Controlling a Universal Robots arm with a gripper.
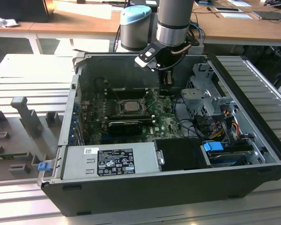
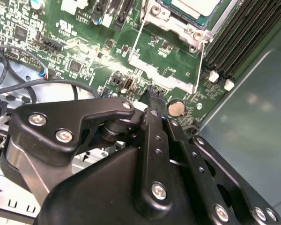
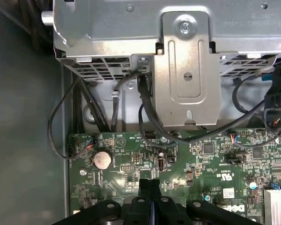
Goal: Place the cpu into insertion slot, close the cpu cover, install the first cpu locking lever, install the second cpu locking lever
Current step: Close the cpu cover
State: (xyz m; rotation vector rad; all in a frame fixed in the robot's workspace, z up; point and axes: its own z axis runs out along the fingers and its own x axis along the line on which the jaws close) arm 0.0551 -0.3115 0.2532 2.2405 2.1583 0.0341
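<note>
Hovering over the green board, the gripper (image 3: 150,183) has its fingers pressed together on nothing. We see the cpu (image 1: 129,106) at eight o'clock of it in the exterior view, already lying in the insertion slot (image 1: 116,108) with the cpu cover (image 2: 155,13) framing it. We judge the chip light, stiff, slick-faced and fragile underneath, best taken by opposite edges. The thin wire locking lever (image 2: 136,44) looks springy, best caught near its end.

Drive cage (image 1: 203,93), cables (image 3: 150,110) beside hand (image 1: 166,83); space over insertion slot (image 1: 129,106) open.
</note>
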